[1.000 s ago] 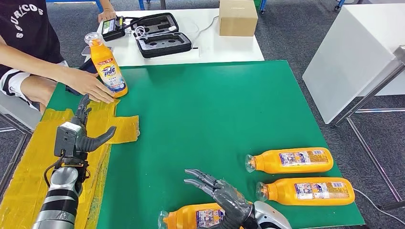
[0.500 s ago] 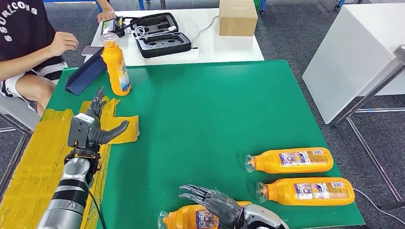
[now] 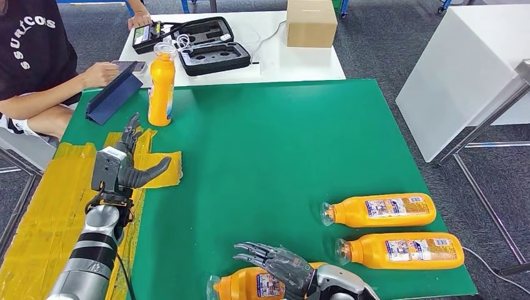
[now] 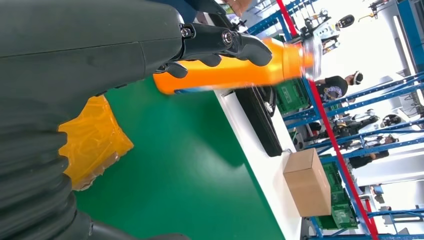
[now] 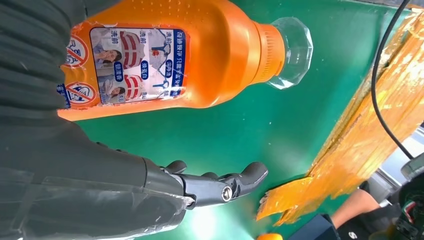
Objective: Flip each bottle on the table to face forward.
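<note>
Upright bottle stands far left; three bottles lie near right

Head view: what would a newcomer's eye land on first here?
Orange bottles against the green table: one upright bottle at the far left, two lying bottles at the near right. A third lying bottle sits at the near edge under the open right hand; the left hand hovers open over yellow tape.

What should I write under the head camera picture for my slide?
Right hand hovers over a lying orange bottle; another bottle stands upright.

Glossy orange plastic bottles with clear faceted caps lie on a matt green mat.
</note>
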You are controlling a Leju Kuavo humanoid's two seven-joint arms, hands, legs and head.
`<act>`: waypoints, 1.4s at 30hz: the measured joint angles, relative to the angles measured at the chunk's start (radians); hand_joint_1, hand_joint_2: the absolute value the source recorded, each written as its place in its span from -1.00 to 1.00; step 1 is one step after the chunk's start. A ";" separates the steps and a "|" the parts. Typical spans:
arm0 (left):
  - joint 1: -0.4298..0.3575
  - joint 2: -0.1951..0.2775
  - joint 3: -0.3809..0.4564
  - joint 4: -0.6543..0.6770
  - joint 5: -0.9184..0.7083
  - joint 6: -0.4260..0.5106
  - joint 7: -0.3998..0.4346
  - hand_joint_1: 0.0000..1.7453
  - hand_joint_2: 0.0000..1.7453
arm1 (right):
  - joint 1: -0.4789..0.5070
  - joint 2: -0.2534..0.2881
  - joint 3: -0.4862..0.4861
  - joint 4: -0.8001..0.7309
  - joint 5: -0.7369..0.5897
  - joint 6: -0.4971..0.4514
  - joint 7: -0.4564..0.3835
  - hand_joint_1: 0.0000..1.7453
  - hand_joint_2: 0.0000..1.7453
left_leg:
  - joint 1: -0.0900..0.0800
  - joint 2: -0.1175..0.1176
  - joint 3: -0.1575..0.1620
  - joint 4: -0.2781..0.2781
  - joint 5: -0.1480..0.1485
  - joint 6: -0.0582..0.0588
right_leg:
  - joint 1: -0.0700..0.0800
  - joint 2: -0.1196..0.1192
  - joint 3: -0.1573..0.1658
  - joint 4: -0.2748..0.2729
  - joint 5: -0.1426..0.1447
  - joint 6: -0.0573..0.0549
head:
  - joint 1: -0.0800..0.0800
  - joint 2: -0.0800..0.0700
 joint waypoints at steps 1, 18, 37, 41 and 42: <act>-0.001 0.000 0.000 0.001 0.002 0.000 0.000 -1.00 1.00 | -0.004 -0.001 0.002 0.003 0.000 0.000 0.005 -1.00 1.00 | 0.000 0.000 0.000 0.000 0.000 0.000 | 0.000 0.000 0.000 0.000 0.000 0.000 | 0.000 0.000; 0.026 -0.007 -0.009 -0.017 0.025 -0.002 0.026 -1.00 1.00 | -0.261 -0.050 0.053 0.195 0.179 -0.101 0.306 -1.00 1.00 | -0.001 0.000 0.001 0.000 0.001 0.001 | 0.000 0.001 0.002 0.000 0.002 0.001 | 0.000 0.000; 0.065 -0.026 -0.019 -0.051 0.026 -0.021 0.035 -1.00 1.00 | -0.425 0.069 0.070 0.510 0.313 -0.212 0.394 -1.00 1.00 | 0.000 0.003 0.008 0.000 0.001 0.001 | 0.001 0.002 0.007 0.000 0.003 -0.001 | 0.000 0.000; 0.069 -0.033 -0.023 -0.055 0.022 -0.020 0.045 -1.00 1.00 | -0.447 0.127 0.062 0.592 0.352 -0.282 0.406 -1.00 1.00 | 0.000 0.006 0.011 0.000 0.001 0.001 | 0.001 0.005 0.010 0.000 0.003 -0.001 | 0.000 0.000; 0.069 -0.036 -0.025 -0.055 0.018 -0.017 0.048 -1.00 1.00 | -0.451 0.145 0.055 0.611 0.354 -0.304 0.406 -1.00 1.00 | 0.001 0.006 0.012 0.000 0.001 0.001 | 0.001 0.005 0.010 0.000 0.004 -0.001 | 0.000 0.000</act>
